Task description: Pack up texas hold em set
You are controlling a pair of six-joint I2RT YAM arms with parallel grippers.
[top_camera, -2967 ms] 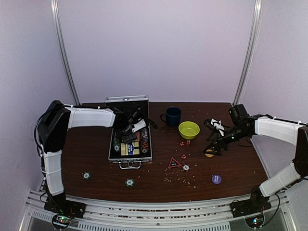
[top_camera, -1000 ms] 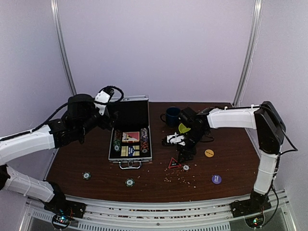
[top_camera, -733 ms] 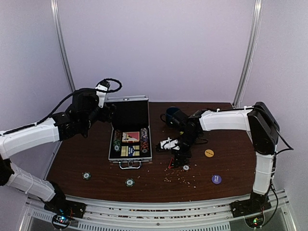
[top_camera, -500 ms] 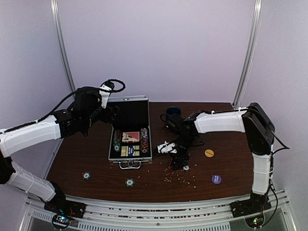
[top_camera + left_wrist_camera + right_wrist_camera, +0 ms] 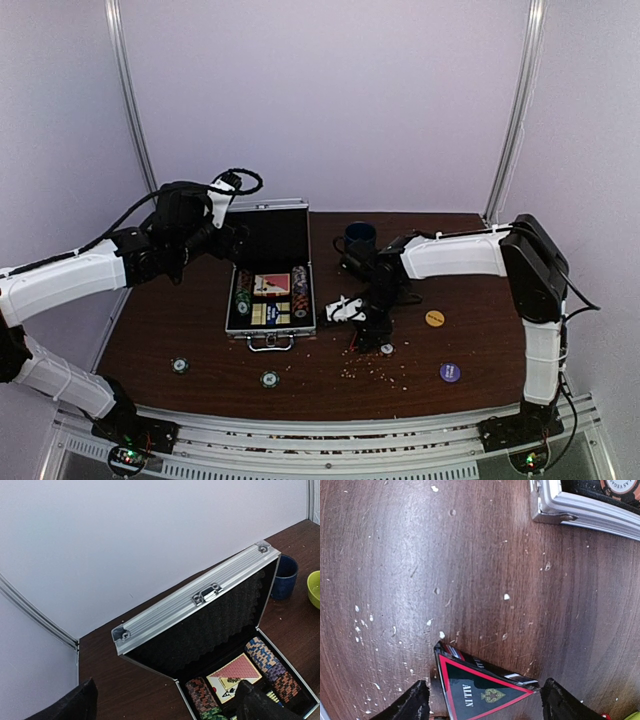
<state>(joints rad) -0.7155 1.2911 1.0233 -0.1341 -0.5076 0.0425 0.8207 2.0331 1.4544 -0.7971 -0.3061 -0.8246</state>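
Note:
The silver briefcase point(image 5: 270, 318) lies open left of centre, its lid point(image 5: 200, 596) upright. Inside are rows of poker chips point(image 5: 268, 661) and a red card box point(image 5: 235, 672). My left gripper point(image 5: 228, 238) hangs open and empty above the table, left of the lid; it also shows in the left wrist view point(image 5: 165, 711). My right gripper point(image 5: 366, 334) is low over the red triangle point(image 5: 481, 691), which reads "ALL IN". Its open fingers point(image 5: 413, 705) stand either side of the triangle. Loose chips lie at the front left point(image 5: 180, 365), front centre point(image 5: 270, 379) and by the triangle point(image 5: 387, 349). The dice are almost hidden.
A dark blue mug point(image 5: 358, 238) stands behind the right arm. A yellow-green bowl point(image 5: 315, 588) shows only at the wrist views' edges. An orange chip point(image 5: 434, 318) and a purple chip point(image 5: 450, 372) lie to the right. Pale crumbs point(image 5: 375, 372) dot the front. The briefcase corner point(image 5: 555, 507) is near my right gripper.
My left gripper came up out of the briefcase and back to the left. My right arm swung in from the right, past the bowl, and lowered over the red triangle.

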